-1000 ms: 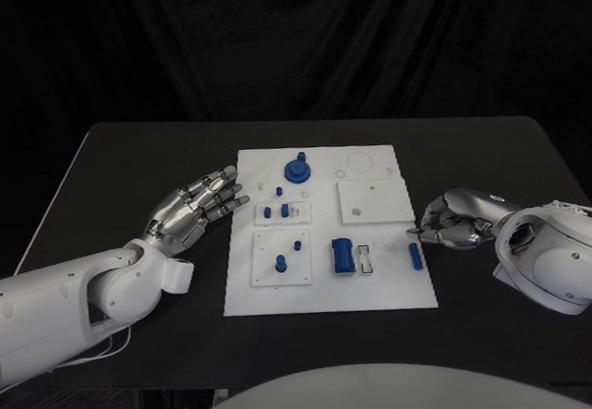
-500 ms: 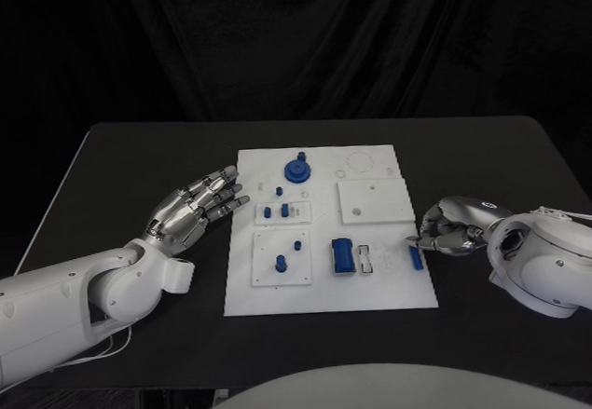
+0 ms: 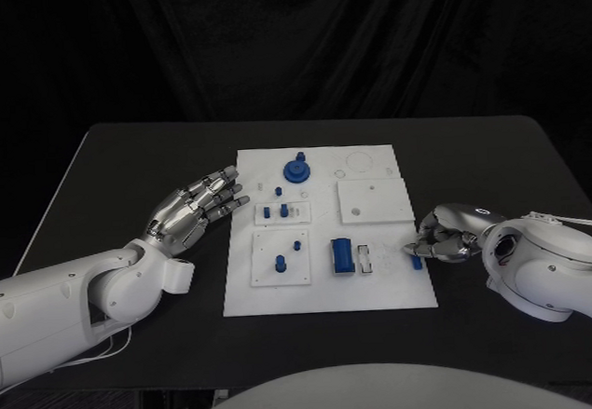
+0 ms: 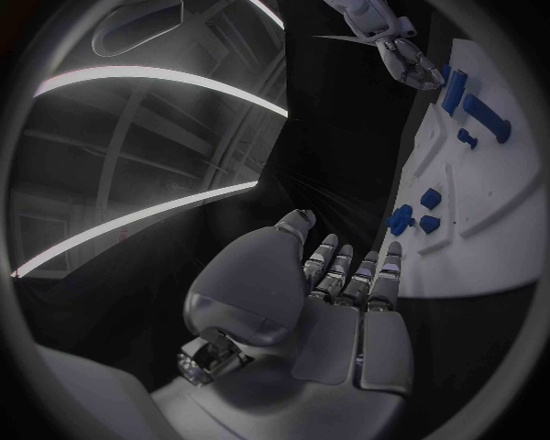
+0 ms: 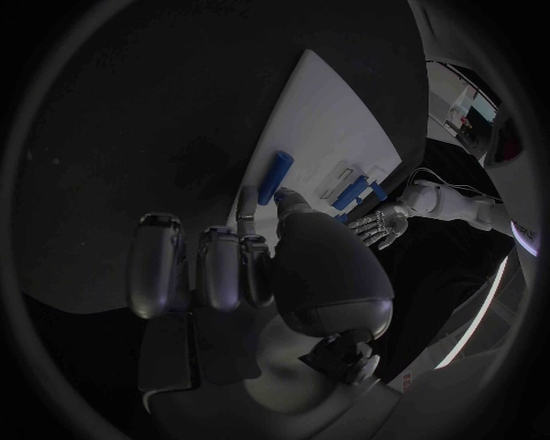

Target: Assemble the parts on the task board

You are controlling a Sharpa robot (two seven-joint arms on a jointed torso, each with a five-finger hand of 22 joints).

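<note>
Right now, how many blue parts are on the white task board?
8: a knob at the far end; three small pieces nearer; two pegs near-left; a block mid-board; a bar by the right hand, which may hide more.

Dim room, black backdrop; wrist views bend at the edges.

The left hand [image 3: 195, 209] is held palm down and inward at about nine o'clock, fingers [image 4: 349, 275] spread slightly and extended toward one o'clock, with nothing held. The right hand [image 3: 444, 236] is seen at about four o'clock, its fingers [image 5: 218, 270] curled inward and pointed down, the white forearm bent in behind it.
</note>
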